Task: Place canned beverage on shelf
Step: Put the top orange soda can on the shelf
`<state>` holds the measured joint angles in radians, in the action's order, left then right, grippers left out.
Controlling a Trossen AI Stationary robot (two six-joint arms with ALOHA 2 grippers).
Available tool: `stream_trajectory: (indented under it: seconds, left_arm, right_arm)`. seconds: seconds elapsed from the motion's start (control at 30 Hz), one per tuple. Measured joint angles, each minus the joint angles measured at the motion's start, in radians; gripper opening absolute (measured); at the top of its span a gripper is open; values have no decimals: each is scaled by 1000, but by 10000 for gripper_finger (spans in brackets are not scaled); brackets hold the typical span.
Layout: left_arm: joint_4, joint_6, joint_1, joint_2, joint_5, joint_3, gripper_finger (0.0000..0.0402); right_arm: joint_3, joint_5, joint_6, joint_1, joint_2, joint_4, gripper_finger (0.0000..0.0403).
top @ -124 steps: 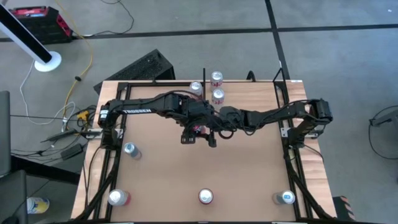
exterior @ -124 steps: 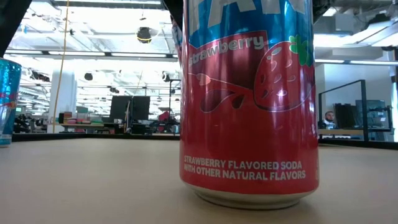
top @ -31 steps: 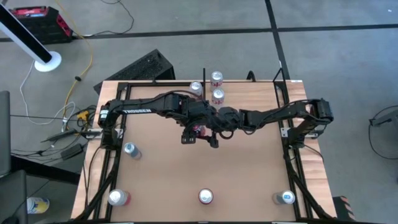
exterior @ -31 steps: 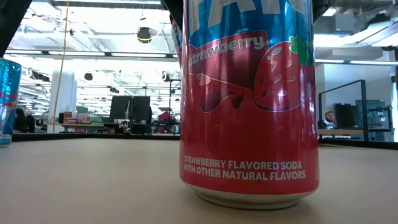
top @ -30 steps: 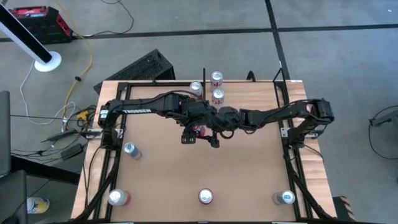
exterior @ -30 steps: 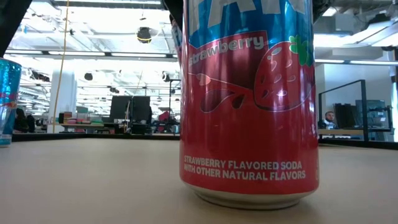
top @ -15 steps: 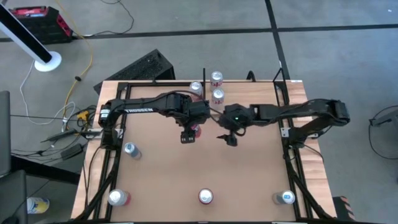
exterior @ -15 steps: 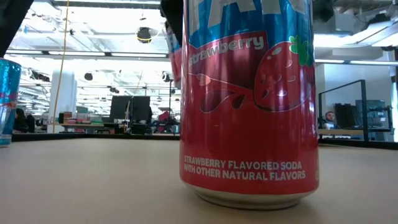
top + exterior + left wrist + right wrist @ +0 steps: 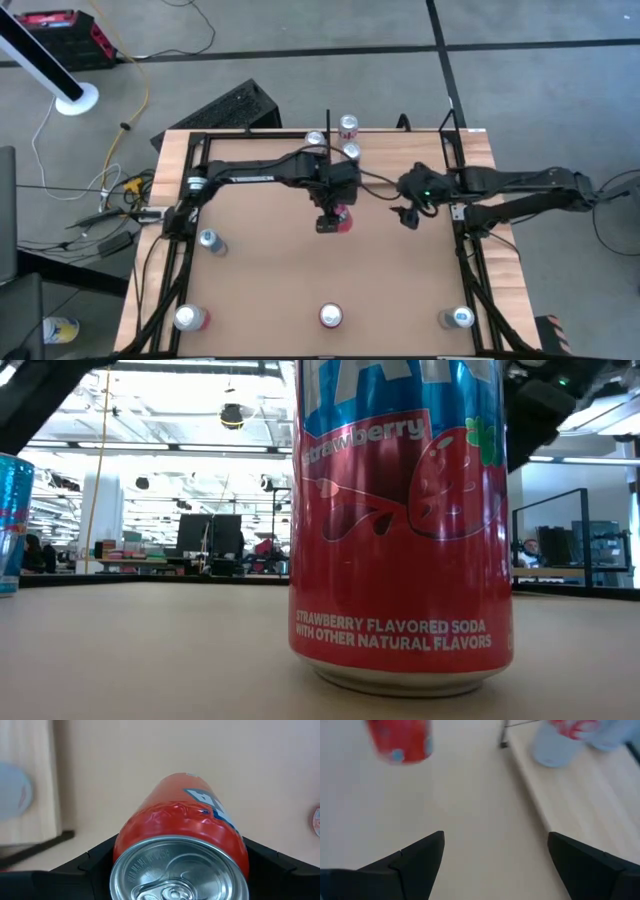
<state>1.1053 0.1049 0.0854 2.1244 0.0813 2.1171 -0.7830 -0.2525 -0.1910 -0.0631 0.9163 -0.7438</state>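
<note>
Eight cylindrical aluminium drink cans show on and above the brown wooden tabletop. Three stand at the small pale wood plank shelf with thin black metal posts, at the table's far edge. Four stand upright on the bare tabletop: a blue can near the left side, and along the near edge a red can at the left corner, a glossy red strawberry soda can in the middle and a blue can at the right corner. The eighth, a red can with a silver pull-tab lid, is clamped between the fingers of the left gripper over the table's middle, just in front of the shelf and apart from it. There are two dark arms.

A second ago both grippers met at that can. Now the right gripper has drawn back toward the table's right edge, its fingers spread wide and holding nothing. The left gripper has carried the can slightly rightward.

The held can's red wall looks dented and shiny, with a blue-and-white label patch. The shelf plank shows a light, matt grain.
</note>
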Motion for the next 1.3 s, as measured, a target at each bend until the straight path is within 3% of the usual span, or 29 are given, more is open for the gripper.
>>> stream_trajectory:
  seconds: [0.2, 0.43, 0.6, 1.0, 1.3]
  left_arm:
    - [66, 6, 1, 95, 9, 88, 293]
    - [90, -21, 2, 121, -37, 90, 319]
    - [92, -20, 1, 120, -34, 90, 338]
    - [160, -20, 1, 104, -44, 93, 340]
    - [344, -40, 2, 83, -175, 170, 340]
  right_arm:
    - [119, -50, -46, -5, -153, 40, 379]
    - [172, -50, -56, -3, -234, 119, 379]
    - [172, -62, -48, -4, -238, 141, 379]
    - [172, -61, -47, -3, -233, 160, 379]
    - [171, -35, -44, 27, -187, 274, 379]
